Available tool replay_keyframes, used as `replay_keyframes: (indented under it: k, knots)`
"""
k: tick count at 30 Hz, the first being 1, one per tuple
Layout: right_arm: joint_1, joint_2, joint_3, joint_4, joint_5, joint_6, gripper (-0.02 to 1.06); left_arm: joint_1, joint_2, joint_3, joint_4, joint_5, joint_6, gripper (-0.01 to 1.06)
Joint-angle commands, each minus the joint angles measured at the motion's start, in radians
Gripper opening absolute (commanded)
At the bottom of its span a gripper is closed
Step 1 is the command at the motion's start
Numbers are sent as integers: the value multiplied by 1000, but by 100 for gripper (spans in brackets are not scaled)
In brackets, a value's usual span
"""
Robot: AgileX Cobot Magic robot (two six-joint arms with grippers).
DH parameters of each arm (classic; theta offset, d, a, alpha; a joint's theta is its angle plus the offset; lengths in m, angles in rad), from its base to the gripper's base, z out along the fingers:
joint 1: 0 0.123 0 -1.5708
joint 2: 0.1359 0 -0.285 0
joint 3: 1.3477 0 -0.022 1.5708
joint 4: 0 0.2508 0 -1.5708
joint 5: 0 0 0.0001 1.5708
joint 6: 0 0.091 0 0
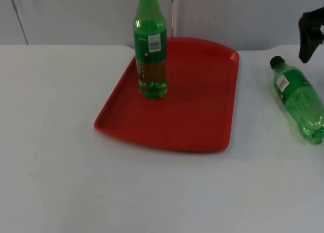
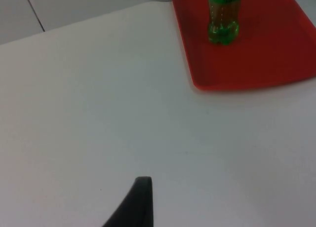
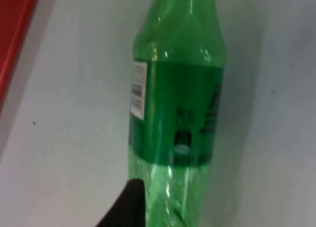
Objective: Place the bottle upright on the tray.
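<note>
1 green bottle upright on red tray; 2nd green bottle lying right of tray. Right gripper above it, finger state can't tell.

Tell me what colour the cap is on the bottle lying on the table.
Black cap on the green lying bottle, best in the top view.

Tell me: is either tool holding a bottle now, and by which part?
Neither. The lying green plastic bottle rests free on the table; the right tool hovers above its lower body.
</note>
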Motion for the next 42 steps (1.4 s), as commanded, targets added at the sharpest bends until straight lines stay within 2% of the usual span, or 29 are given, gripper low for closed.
replay_keyframes:
  k: [1, 11, 15, 25, 33, 42]
  knots:
    - [26, 54, -80, -5, 19, -2, 105, 1, -3, 6, -1, 0, 1, 105]
    - [29, 207, -205, -12, 24, 62, 105, 1, -3, 6, -1, 0, 1, 105]
    - [29, 237, -205, -9, 24, 114, 105, 1, -3, 6, -1, 0, 1, 105]
    - [29, 308, -205, -5, -11, 130, 104, 1, -3, 6, -1, 2, 1, 105]
    - [29, 314, -205, -2, -60, 158, 102, 1, -3, 6, -1, 2, 1, 105]
    - [29, 317, -205, 8, -73, 160, 102, 1, -3, 6, -1, 2, 1, 105]
